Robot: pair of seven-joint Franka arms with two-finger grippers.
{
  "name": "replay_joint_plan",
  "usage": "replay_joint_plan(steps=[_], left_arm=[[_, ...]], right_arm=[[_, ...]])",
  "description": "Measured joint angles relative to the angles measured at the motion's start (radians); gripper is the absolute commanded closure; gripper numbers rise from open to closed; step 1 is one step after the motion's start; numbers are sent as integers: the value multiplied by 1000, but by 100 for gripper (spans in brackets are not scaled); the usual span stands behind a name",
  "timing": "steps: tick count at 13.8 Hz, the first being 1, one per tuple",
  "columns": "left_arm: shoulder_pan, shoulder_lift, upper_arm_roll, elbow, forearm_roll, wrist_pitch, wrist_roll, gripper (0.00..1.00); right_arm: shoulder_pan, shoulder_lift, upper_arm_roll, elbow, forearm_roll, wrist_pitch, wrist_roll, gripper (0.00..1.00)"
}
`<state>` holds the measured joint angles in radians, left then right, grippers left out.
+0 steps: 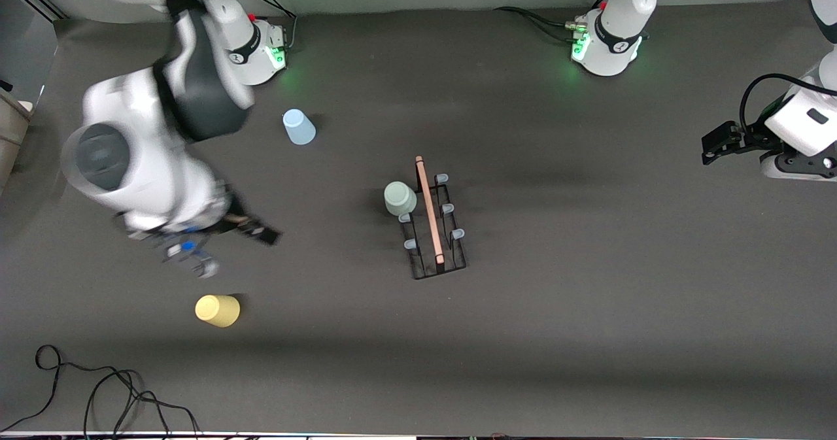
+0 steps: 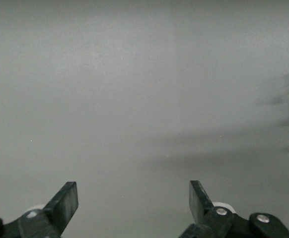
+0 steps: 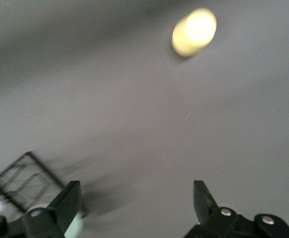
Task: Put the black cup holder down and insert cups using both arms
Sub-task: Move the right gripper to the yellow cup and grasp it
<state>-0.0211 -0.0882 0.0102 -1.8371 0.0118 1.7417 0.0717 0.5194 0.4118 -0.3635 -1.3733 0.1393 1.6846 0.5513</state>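
Nearest the front camera, toward the right arm's end of the table: yellow cup [image 1: 218, 310], mouth down on the dark mat [image 1: 588, 309], alone and touching nothing; also visible as a bright blur in the right wrist view [image 3: 194, 31]. Loose black cable [image 1: 98, 388] coiled at the near edge on that same end.

A little farther in: right gripper [image 1: 196, 260], up in the air over bare mat between the yellow cup and the rack, blurred, fingers [image 3: 67, 206] spread wide with nothing between them.

Mid-table: black cup holder [image 1: 435, 231], upright on its wire base, wooden rod [image 1: 428, 210] running along the top, pale-blue-tipped pegs [image 1: 456, 234] on both sides. Mint green cup [image 1: 399, 199] seated upside down on a peg on the side toward the right arm, at the end of the rack farther from the camera. Other pegs bare.

Farther still, near the right arm's base: light blue cup [image 1: 299, 127], mouth down on the mat, well apart from the rack.

At the left arm's end: left gripper [image 1: 719, 144], waiting off to the side over the mat, fingers [image 2: 65, 203] spread apart, holding nothing.
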Motion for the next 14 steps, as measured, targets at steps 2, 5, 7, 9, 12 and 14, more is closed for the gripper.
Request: replay_joint_plan(steps=[2, 5, 7, 9, 12, 14], left_arm=[[0, 1, 0, 0, 0, 0, 0, 0], [0, 3, 0, -1, 0, 0, 0, 0], [0, 4, 0, -1, 0, 0, 0, 0], [0, 6, 0, -2, 0, -1, 0, 0], [0, 8, 0, -2, 0, -1, 0, 0], [0, 8, 0, -2, 0, -1, 0, 0]], right_arm=[[-70, 20, -37, -1, 1, 65, -290, 0], [-174, 87, -38, -5, 8, 192, -572, 0], [-185, 155, -35, -13, 16, 285, -628, 0], [-183, 230, -29, -20, 78, 375, -677, 0], [-197, 331, -30, -26, 185, 461, -787, 0], [-206, 374, -31, -27, 197, 498, -812, 0]])
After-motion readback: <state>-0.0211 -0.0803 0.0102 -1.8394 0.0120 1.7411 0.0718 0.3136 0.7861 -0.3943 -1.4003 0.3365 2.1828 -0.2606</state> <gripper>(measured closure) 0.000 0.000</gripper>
